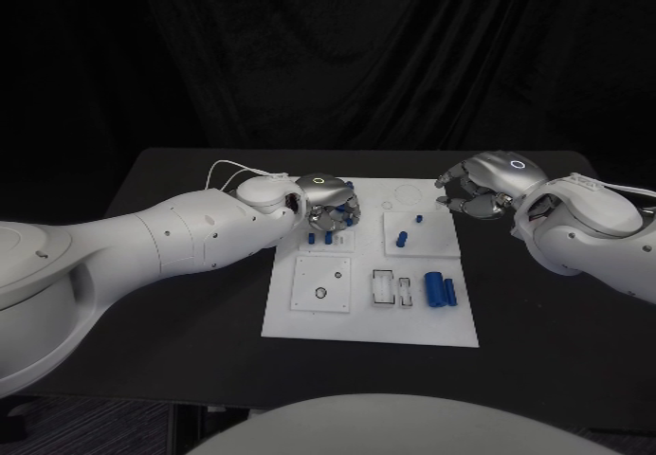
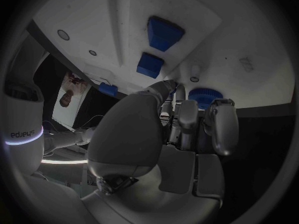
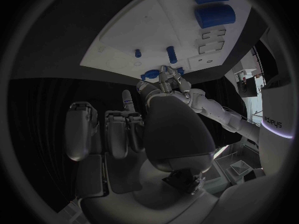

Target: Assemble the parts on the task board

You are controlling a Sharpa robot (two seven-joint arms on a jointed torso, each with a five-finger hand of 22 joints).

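Note:
The white task board [image 1: 369,313] lies mid-table. My left hand [image 1: 328,202] is down on its far left corner, its fingertips [image 2: 187,107] closing on a small blue piece beside a blue round part [image 2: 202,95] that sits on the board [image 2: 93,15]. The right wrist view shows that left hand [image 3: 169,80] with the round part [image 3: 149,74] from across the board. My right hand [image 1: 479,190] hovers beside the board's far right corner, fingers apart and holding nothing. Two blue cylinders [image 1: 440,289] lie at the board's near right. A blue peg [image 1: 404,237] and a smaller one [image 1: 418,219] stand mid-board.
Two small blue blocks [image 1: 320,240] sit just in front of my left hand, and they appear again as blue blocks [image 2: 163,32] in the left wrist view. White rectangular slots [image 1: 390,287] lie left of the cylinders. A white cable [image 1: 232,171] runs behind my left wrist.

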